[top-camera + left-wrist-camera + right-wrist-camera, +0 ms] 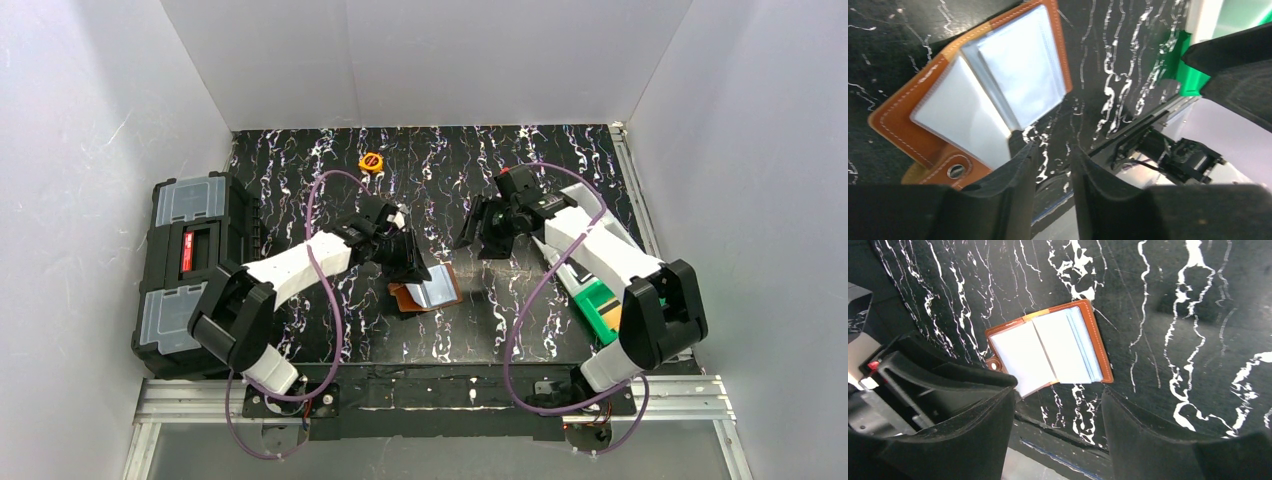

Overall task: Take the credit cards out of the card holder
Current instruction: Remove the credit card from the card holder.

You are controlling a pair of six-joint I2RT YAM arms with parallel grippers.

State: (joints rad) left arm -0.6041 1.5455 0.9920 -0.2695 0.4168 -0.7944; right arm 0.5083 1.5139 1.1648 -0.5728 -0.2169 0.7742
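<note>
Holder (993, 85) is lying open on the bench (560, 170) just ahead of the left pincer (1052, 148), jaws narrowly apart, empty; right pincer (1057, 392) is hovering above, released. Cards (1079, 347) are apparently sitting pocketed; none out.

brown card holder (1048, 347), black white-veined table (1173, 315).

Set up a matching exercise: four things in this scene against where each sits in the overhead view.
Things:
1. brown leather card holder
2. small round orange object
3. black toolbox with grey lids
4. green plastic bin

Places:
A. far left of the scene
B. centre, lying open
C. right side, towards the near edge
D. far side, on its own

Pairs: 1-B, 2-D, 3-A, 4-C
</note>
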